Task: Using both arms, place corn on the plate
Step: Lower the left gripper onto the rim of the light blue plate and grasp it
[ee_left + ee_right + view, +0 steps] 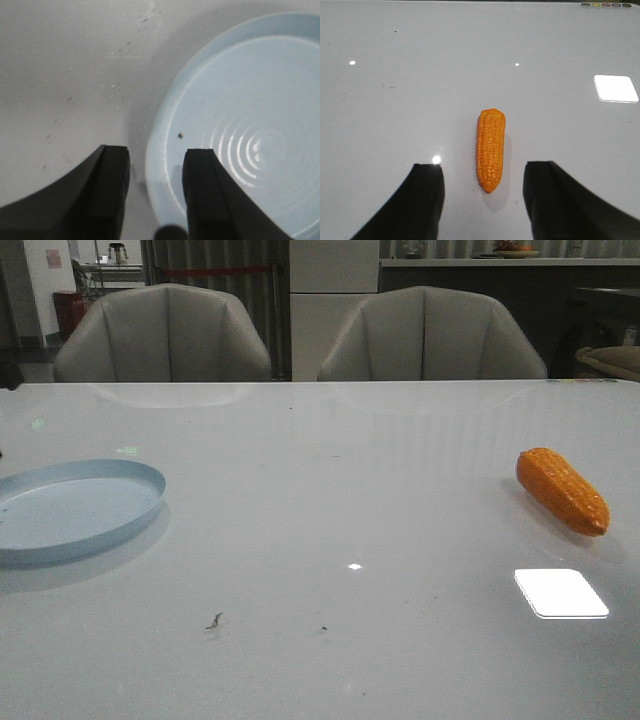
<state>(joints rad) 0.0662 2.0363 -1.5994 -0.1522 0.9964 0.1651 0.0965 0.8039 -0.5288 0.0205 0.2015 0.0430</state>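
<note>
The right gripper hangs above the table with its two dark fingers spread wide and nothing between them; the corn's tapered tip reaches just into the gap. The left gripper is parted and empty too, hovering over the near edge of the plate, one finger above the blue surface and the other above bare table beside the rim.

Taking the plate as the landmark: in the front view the plate sits at the table's left edge, partly cut off by the frame, and the corn lies well apart from it, far across the table toward the right edge.

The likeliest failure is a bad grasp. The cob is rounded and narrows to a point, so fingers closing near the tip could squeeze it out forward, or set it rolling on the glossy tabletop. Closing across the thicker middle looks safer. The long carry toward the plate is the next risk: a loose hold, or a handover between arms that is poorly timed, could drop the cob short of the rim. The left gripper sitting so close over the plate could also nudge it if it descends.

The corn is bright orange, covered in neat rows of small bumpy kernels, blunt at its far end and tapered at the end nearest the right gripper. It lies flat on the table, and in the front view it sits at a slant
</note>
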